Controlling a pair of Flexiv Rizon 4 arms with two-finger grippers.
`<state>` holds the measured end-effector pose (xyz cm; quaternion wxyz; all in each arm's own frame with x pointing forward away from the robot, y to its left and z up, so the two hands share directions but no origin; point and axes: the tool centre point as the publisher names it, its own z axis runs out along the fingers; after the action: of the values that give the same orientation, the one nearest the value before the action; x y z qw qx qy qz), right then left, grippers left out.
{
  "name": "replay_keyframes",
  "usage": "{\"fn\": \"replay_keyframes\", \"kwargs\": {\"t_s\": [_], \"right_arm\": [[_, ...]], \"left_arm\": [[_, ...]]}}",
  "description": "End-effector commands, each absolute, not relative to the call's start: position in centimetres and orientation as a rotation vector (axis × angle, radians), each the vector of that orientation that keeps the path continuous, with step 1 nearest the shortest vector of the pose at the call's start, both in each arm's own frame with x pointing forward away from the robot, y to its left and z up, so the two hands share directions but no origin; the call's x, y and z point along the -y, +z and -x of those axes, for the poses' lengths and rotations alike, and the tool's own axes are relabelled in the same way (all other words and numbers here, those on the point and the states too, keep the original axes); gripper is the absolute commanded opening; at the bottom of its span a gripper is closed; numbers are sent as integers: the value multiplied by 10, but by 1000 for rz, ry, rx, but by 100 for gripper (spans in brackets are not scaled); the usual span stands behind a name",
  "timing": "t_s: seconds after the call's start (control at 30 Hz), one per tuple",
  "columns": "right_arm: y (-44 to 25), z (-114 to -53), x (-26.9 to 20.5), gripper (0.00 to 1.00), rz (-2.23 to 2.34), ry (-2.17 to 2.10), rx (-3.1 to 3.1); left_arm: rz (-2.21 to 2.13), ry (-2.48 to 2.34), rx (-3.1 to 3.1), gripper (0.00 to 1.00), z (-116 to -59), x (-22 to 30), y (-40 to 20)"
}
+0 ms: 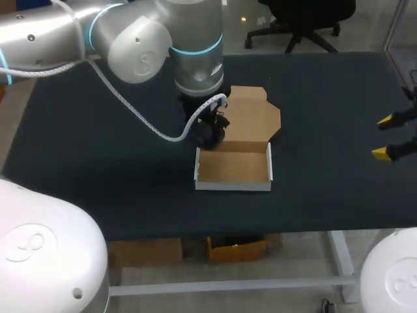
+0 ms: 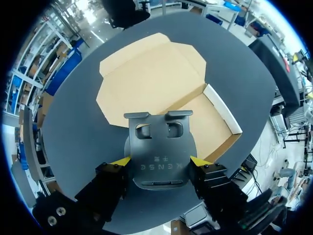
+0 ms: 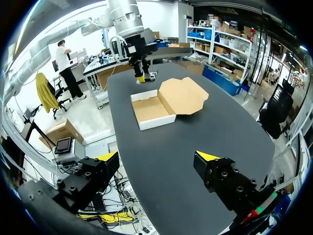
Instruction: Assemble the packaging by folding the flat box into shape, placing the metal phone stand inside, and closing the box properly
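The metal phone stand [image 2: 159, 142] is clamped in the left gripper [image 2: 160, 160], just left of centre in the head view, over the open box's [image 1: 233, 186] rear corner. Lowered there, it could snag the wall or the lid [image 1: 251, 120]. The right gripper [image 1: 384, 137], at far right, is spread wide.

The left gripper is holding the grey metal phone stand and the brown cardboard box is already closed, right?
No, the brown cardboard box is open, with its lid folded right back, as the head view shows. The left gripper does hold the grey metal phone stand.
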<state>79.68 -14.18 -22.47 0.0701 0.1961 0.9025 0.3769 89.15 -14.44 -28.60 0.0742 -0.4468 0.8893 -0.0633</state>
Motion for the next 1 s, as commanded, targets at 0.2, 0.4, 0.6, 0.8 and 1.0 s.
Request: {"fn": "replay_keyframes", "kwargs": {"t_s": [0.2, 0.4, 0.6, 0.8, 1.0], "right_arm": [[-223, -796, 143, 100, -588, 1138, -2717], [-223, -796, 143, 100, -588, 1138, -2717], [-223, -796, 143, 100, -588, 1138, -2717], [-223, -796, 143, 100, -588, 1138, -2717], [-223, -796, 143, 100, -588, 1138, -2717]], "left_arm": [[1333, -181, -2681, 0, -884, 164, -295], [1318, -197, -2708, 0, -878, 179, -302], [1312, -197, -2726, 0, -867, 189, -315], [1300, -227, -2748, 0, -859, 198, -325], [1275, -258, -2766, 0, -856, 208, -332]]}}
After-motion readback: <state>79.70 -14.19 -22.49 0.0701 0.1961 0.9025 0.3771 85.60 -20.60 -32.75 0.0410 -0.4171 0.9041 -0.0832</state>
